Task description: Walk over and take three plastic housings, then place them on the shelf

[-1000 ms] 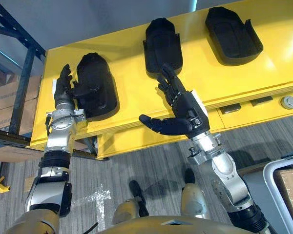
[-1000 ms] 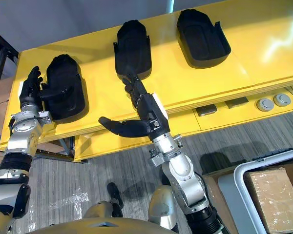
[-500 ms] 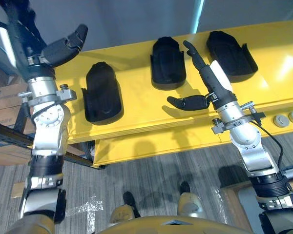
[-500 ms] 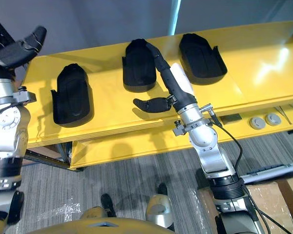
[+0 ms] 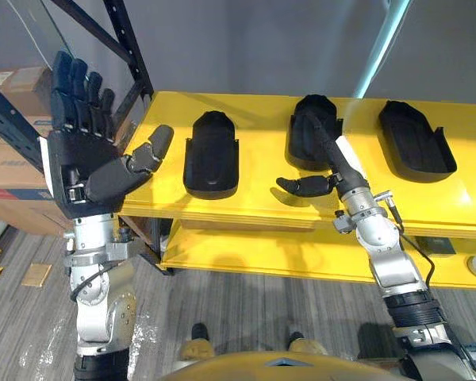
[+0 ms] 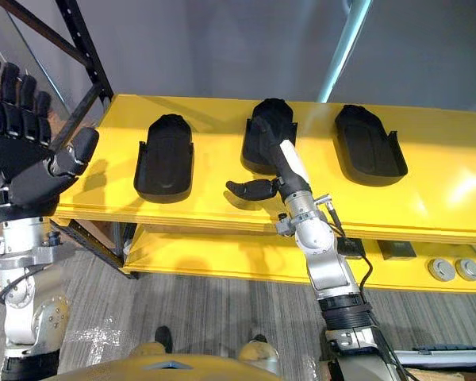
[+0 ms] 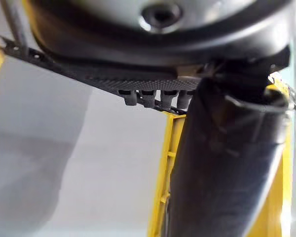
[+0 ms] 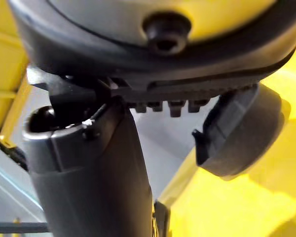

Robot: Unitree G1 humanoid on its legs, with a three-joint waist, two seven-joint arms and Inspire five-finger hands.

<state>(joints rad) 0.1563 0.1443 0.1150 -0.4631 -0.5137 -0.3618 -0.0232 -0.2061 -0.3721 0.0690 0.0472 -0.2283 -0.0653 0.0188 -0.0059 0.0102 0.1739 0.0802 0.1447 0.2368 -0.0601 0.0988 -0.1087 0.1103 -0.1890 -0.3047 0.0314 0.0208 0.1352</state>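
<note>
The robot's left hand [image 5: 78, 163] is held up closest to the camera at the left of the frame. Its palm faces the lens, its fingers [image 5: 75, 91] are straight and side by side, and its thumb [image 5: 147, 153] is angled out to the right. It holds nothing.

Right of centre, the right hand [image 5: 339, 168] reaches out over the front of the yellow shelf [image 5: 258, 194]. Its fingers are straight and pressed together, pointing up the frame across the near end of the middle housing [image 5: 300, 147]. Its thumb [image 5: 301, 185] juts left, low over the yellow surface. Whether the fingertips touch the housing cannot be told, and nothing is gripped.

Under the shelf's front edge runs a lower yellow tier [image 5: 254, 258], with two round metal fittings [image 6: 440, 270] at its right end. Grey striped floor [image 5: 246, 309] shows along the bottom of the frame.

All three black plastic housings lie in a row across the shelf top, well apart from one another. The left housing [image 5: 212, 155] sits at centre-left, the middle one in front of the right hand, and the right housing [image 5: 416, 147] at the far right.

A dark rack post [image 5: 131, 48] rises at the shelf's upper left corner, with cardboard boxes [image 5: 12, 178] at the left edge. A grey wall [image 5: 246, 48] closes the top of the frame.
</note>
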